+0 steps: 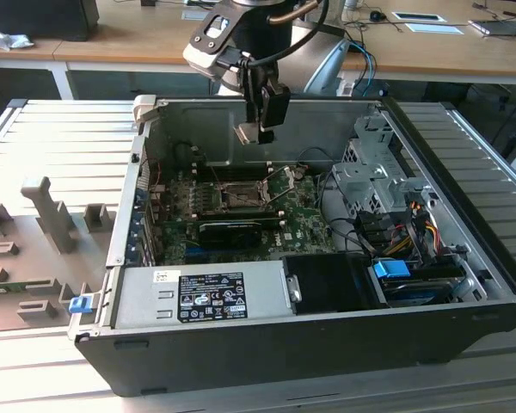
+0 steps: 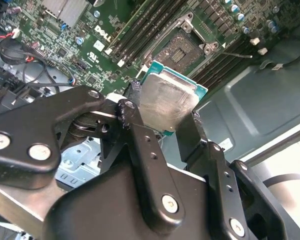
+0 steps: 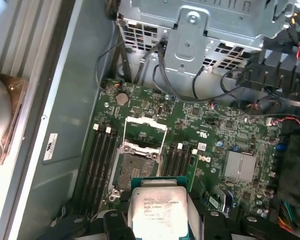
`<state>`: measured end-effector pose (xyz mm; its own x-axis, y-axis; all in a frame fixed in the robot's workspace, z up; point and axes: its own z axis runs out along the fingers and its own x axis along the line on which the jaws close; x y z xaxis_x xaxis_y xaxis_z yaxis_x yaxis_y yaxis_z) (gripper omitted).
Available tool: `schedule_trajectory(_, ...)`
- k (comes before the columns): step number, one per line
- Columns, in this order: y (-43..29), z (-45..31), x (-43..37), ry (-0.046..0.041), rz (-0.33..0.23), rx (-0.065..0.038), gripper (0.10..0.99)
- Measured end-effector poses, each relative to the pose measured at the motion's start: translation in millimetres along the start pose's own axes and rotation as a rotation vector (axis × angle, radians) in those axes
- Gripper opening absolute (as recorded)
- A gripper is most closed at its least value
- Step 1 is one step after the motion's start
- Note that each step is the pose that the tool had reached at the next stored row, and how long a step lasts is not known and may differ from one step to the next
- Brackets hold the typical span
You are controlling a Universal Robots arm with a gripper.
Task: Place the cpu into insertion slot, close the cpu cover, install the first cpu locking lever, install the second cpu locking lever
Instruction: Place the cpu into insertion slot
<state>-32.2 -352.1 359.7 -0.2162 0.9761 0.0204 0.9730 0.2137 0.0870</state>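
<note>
My gripper hangs high over the open computer case, shut on the cpu. In both wrist views the cpu is a silver-topped square chip on a green base, pinched at two opposite edges by the black fingers. Well below it the insertion slot lies bare on the green motherboard. The cpu cover is swung open at the slot's far end. A thin locking lever stands raised beside the slot.
Memory slots flank the socket on both sides. A metal drive cage with cables fills the case at the exterior view's right. The power supply lies along the near wall. Grey fixtures sit outside at the left.
</note>
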Motion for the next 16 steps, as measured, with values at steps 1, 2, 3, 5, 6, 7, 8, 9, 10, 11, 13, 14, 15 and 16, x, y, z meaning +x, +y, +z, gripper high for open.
schedule_trajectory(1, 0.0, 0.5, 0.0, -0.0003, 0.000, 0.002, 0.529)
schedule_trajectory(2, 0.0, 0.9, 0.0, -0.0005, 0.000, 0.002, 0.529)
schedule_trajectory(3, -0.1, 1.5, -0.1, -0.0005, 0.000, 0.003, 0.529)
schedule_trajectory(5, -0.1, 2.7, -0.1, -0.0004, 0.000, 0.003, 0.529)
schedule_trajectory(6, -0.1, 2.8, -0.1, -0.0005, 0.001, 0.004, 0.529)
schedule_trajectory(7, -0.1, 2.8, -0.1, -0.0007, 0.002, 0.004, 0.529)
schedule_trajectory(8, -0.1, 2.9, -0.1, -0.0009, 0.006, 0.003, 0.529)
schedule_trajectory(9, -0.1, 3.0, -0.1, -0.0012, 0.010, 0.003, 0.529)
schedule_trajectory(10, -0.1, 3.1, -0.2, -0.0020, 0.021, 0.003, 0.529)
schedule_trajectory(11, -0.1, 3.1, -0.1, -0.0026, 0.027, 0.003, 0.529)
schedule_trajectory(13, -0.1, 3.2, -0.1, -0.0037, 0.040, 0.003, 0.529)
schedule_trajectory(14, -0.1, 3.2, -0.1, -0.0043, 0.047, 0.002, 0.529)
schedule_trajectory(15, -0.2, 3.2, -0.1, -0.0048, 0.053, 0.002, 0.529)
schedule_trajectory(16, -0.2, 3.3, -0.1, -0.0056, 0.062, 0.002, 0.529)
